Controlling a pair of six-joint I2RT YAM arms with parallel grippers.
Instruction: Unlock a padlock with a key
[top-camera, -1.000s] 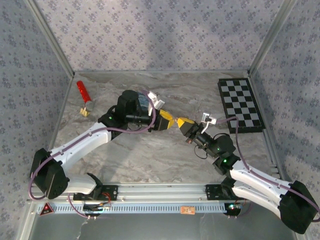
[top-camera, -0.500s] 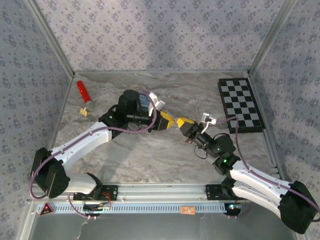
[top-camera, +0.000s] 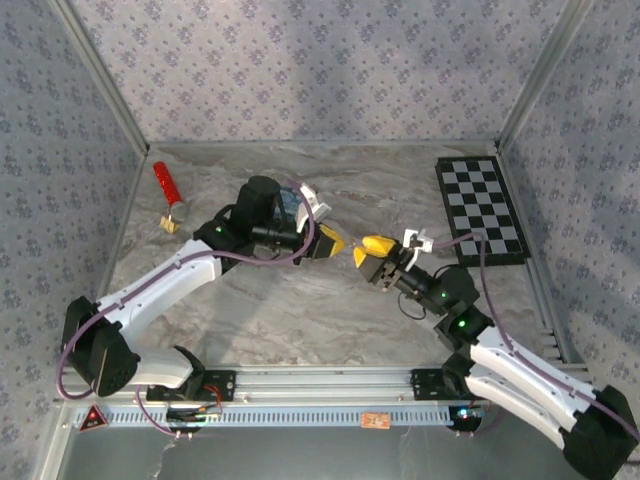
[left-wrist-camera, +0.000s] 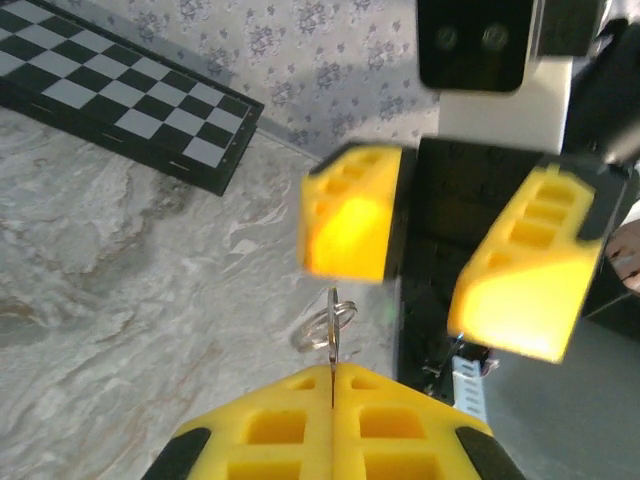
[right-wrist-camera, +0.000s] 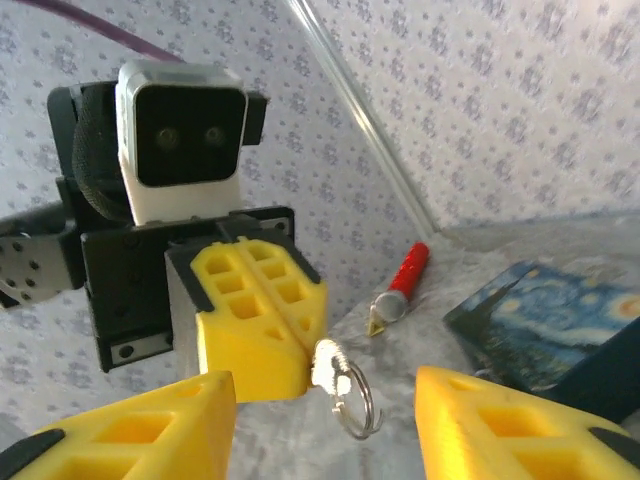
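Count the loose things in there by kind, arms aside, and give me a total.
Key: 1
Red stick: 1
Blue tin: 1
Checkerboard: 1
Total: 4

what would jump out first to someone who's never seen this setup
Two yellow-fingered grippers face each other tip to tip above the middle of the marble table. The left gripper is shut on a small metal key with a ring, and the right gripper is open just across from it. Next come the chessboard at the far right and the red stick at the far left.
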